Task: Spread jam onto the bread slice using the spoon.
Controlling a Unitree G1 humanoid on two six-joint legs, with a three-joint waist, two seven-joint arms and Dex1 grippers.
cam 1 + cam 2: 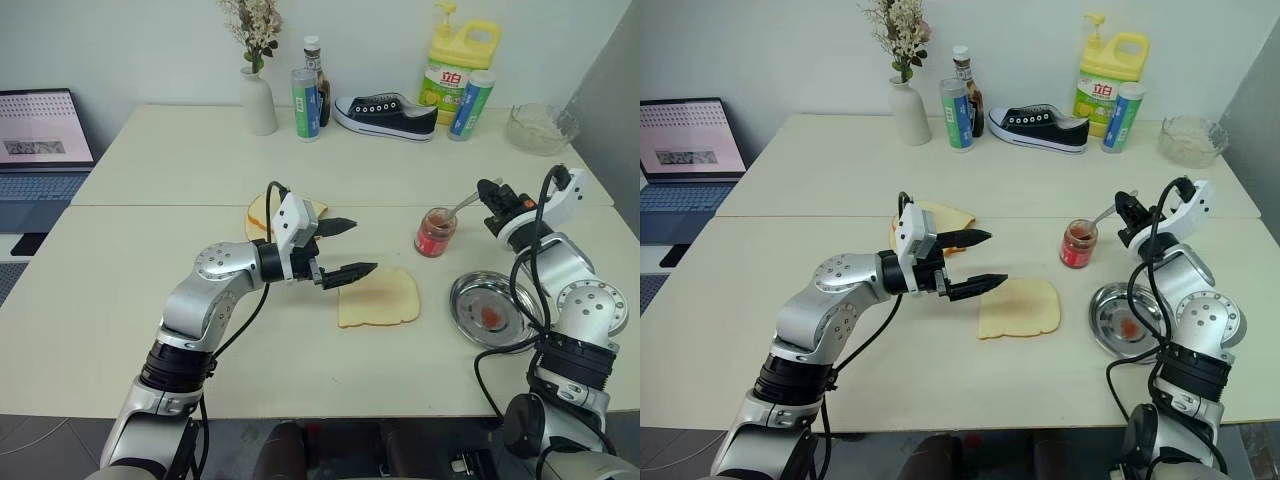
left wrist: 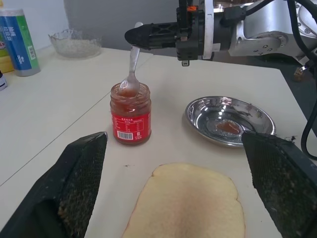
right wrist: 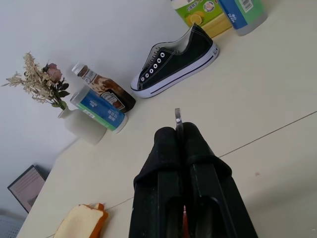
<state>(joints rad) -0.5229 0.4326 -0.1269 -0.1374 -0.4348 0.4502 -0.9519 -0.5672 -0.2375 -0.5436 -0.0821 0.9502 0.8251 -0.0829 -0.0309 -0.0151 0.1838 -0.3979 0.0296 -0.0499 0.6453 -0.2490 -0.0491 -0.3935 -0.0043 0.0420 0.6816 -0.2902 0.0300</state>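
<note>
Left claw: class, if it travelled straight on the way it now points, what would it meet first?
Probably the jam jar. The open left claw hovers over the bread slice and points towards the robot's right; its wrist view shows the jar ahead with the spoon in it. Depth is uncertain.

I see bare table (image 1: 150,300) left of and nearer than the bread slice (image 1: 380,298): free lane. Left gripper (image 1: 345,248) hangs wide open over its left edge, blocking from there. Right approach is tight: jam (image 1: 435,232) with spoon (image 1: 464,206) in it, steel dish (image 1: 492,310) just beside. Bottles, shoe (image 1: 386,115) well beyond.
</note>
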